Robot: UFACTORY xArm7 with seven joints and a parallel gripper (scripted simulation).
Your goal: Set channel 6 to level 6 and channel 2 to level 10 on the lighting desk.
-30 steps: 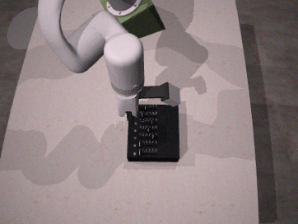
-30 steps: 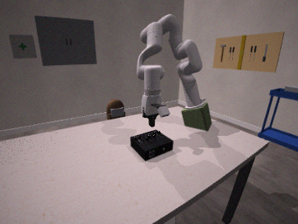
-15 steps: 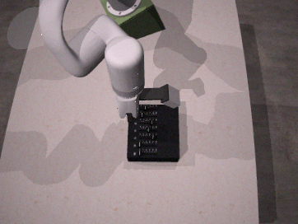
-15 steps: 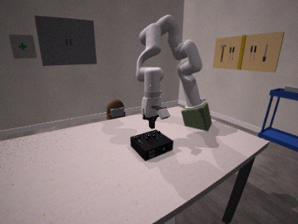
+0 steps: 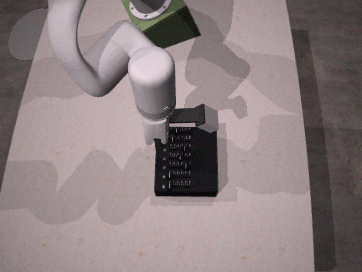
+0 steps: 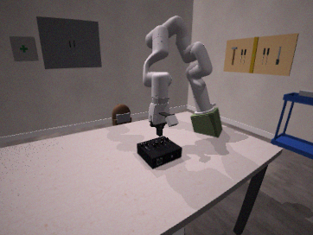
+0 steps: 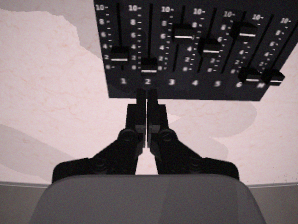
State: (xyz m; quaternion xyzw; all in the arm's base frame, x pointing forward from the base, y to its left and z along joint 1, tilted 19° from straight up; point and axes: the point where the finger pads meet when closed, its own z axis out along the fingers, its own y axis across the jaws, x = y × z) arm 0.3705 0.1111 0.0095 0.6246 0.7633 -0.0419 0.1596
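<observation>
The fingers [image 5: 157,142] [image 6: 159,130] are closed and empty, near the channel 2 end of the lighting desk [image 5: 205,165] [image 6: 159,152] [image 7: 120,91].

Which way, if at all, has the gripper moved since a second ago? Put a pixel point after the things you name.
Yes: the gripper [image 5: 158,141] [image 6: 160,133] [image 7: 146,101] moved down the top view, along the lighting desk [image 5: 205,165] [image 6: 161,151] [image 7: 185,93].
</observation>
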